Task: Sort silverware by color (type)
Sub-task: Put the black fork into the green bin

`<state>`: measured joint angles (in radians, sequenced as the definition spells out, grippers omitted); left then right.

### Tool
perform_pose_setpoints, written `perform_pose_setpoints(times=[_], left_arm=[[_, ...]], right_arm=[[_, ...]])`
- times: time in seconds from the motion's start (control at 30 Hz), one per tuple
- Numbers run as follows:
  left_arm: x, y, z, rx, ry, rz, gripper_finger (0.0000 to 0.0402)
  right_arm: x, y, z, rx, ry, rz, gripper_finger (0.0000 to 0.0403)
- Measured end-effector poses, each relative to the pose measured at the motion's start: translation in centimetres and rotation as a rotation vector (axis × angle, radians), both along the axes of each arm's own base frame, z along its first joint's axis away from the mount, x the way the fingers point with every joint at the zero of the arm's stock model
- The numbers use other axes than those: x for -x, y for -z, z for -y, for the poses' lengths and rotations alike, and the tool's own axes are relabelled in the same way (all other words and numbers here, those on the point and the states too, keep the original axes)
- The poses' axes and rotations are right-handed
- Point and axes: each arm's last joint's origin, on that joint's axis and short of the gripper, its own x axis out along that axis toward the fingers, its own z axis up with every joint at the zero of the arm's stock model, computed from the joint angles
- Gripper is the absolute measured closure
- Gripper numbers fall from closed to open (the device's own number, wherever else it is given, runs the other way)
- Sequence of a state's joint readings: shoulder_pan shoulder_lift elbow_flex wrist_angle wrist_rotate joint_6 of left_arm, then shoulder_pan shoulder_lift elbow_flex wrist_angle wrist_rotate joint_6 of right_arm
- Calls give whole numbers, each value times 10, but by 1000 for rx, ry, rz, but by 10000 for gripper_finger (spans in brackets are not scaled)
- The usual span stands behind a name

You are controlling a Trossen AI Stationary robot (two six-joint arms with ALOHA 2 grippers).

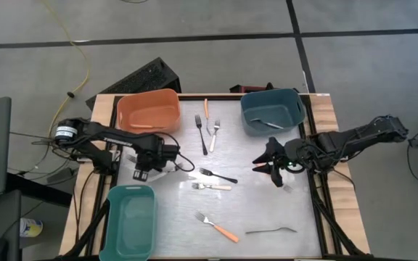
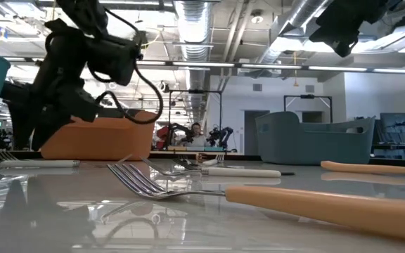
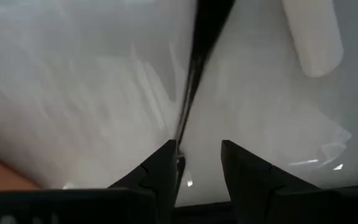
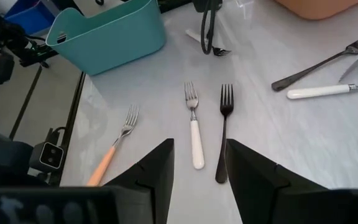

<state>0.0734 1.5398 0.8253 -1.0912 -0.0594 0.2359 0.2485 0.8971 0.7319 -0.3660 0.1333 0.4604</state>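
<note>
Slim forks lie scattered on the table. Mid-table are a black fork (image 1: 219, 175) and a white-handled fork (image 1: 212, 186); the right wrist view shows them as black fork (image 4: 224, 127) and white-handled fork (image 4: 194, 134). An orange-handled fork (image 1: 221, 229) and a grey fork (image 1: 271, 231) lie near the near edge. Three more lie between the far bins (image 1: 209, 130). My left gripper (image 1: 151, 170) (image 3: 197, 158) is open, low over the table. A dark fork (image 3: 194, 74) runs to one fingertip. My right gripper (image 1: 273, 172) (image 4: 201, 165) is open and hovers clear. My left gripper comes from above, pointing down. The dark fork's slim end (image 3: 180, 134) reaches the inner edge of one finger (image 3: 163, 165), and the fork lies flat on the table. I cannot tell whether that finger touches it.
An orange bin (image 1: 147, 110) stands far left. A dark blue bin (image 1: 271, 111) far right holds a fork. A teal bin (image 1: 131, 221) stands near left. A white handle (image 3: 312, 37) lies close to the left gripper. Bare table shows near right.
</note>
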Motion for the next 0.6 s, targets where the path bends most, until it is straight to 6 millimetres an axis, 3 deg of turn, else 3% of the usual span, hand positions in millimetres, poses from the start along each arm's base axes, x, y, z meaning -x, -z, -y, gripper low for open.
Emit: perform_pose_setpoints(times=[0.47,0.6], left_arm=[[10,19,0,-9,32,3,293],[9,19,0,-24,44,13,327]], right_arm=[[-1,0,4,14,17,4,237],[-1,0,5,15,20,7,237]])
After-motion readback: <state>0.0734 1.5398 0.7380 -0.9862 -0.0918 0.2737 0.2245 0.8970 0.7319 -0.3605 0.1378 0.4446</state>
